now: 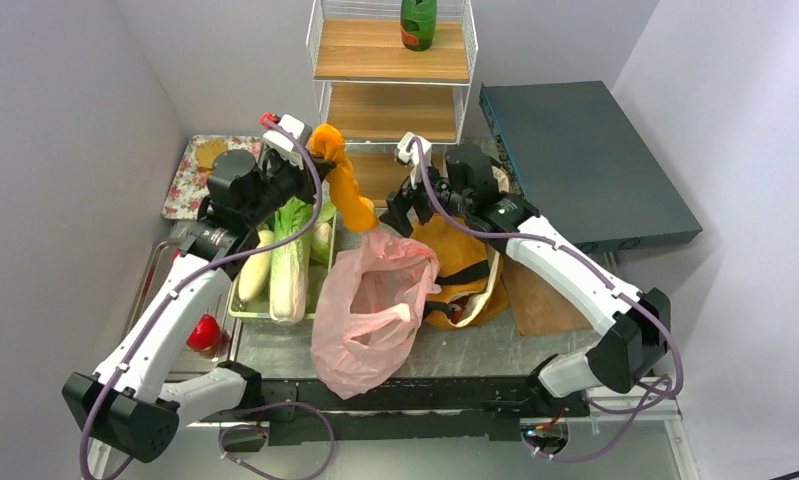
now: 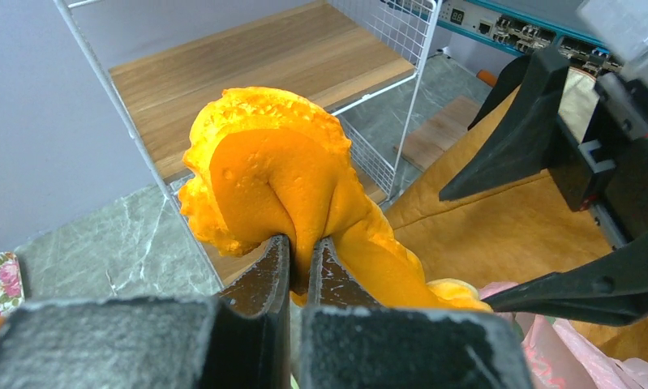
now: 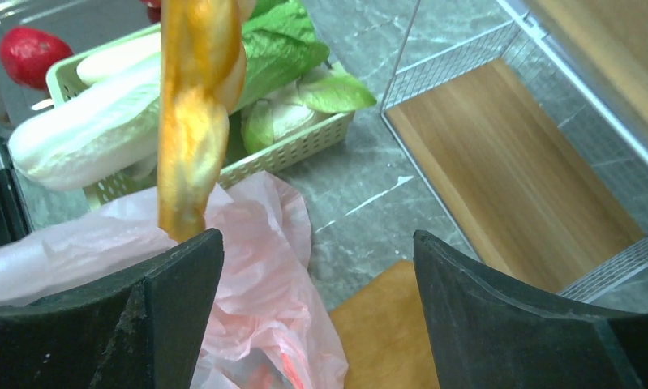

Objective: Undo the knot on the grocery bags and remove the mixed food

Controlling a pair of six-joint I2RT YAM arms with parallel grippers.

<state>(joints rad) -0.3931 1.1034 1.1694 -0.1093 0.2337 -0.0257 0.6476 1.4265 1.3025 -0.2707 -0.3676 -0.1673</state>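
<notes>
My left gripper [image 1: 315, 160] [image 2: 304, 251] is shut on the upper end of an orange twisted strip [image 1: 347, 188] [image 2: 280, 170] [image 3: 195, 105], which hangs down to the thin pink grocery bag [image 1: 370, 300] [image 3: 255, 243]. The pink bag lies crumpled and open-mouthed against the mustard-brown tote [image 1: 465, 262] [image 2: 499, 227] [image 3: 381, 324]. My right gripper [image 1: 400, 210] [image 3: 316, 259] hovers open just right of the strip, above both bags, holding nothing. Pale long cabbage [image 1: 287, 265] [image 3: 85, 134] and green leaves [image 3: 280, 49] lie in a basket [image 3: 296, 146]. A red fruit [image 1: 205, 332] [image 3: 28, 53] sits left of it.
A wire rack with wooden shelves [image 1: 390, 60] stands at the back, a green bottle [image 1: 418, 22] on its top shelf. A dark grey box [image 1: 585, 160] lies back right, a floral mat [image 1: 187, 178] back left, a metal tray [image 1: 155, 270] on the left, a wooden board [image 1: 540, 295] beside the tote.
</notes>
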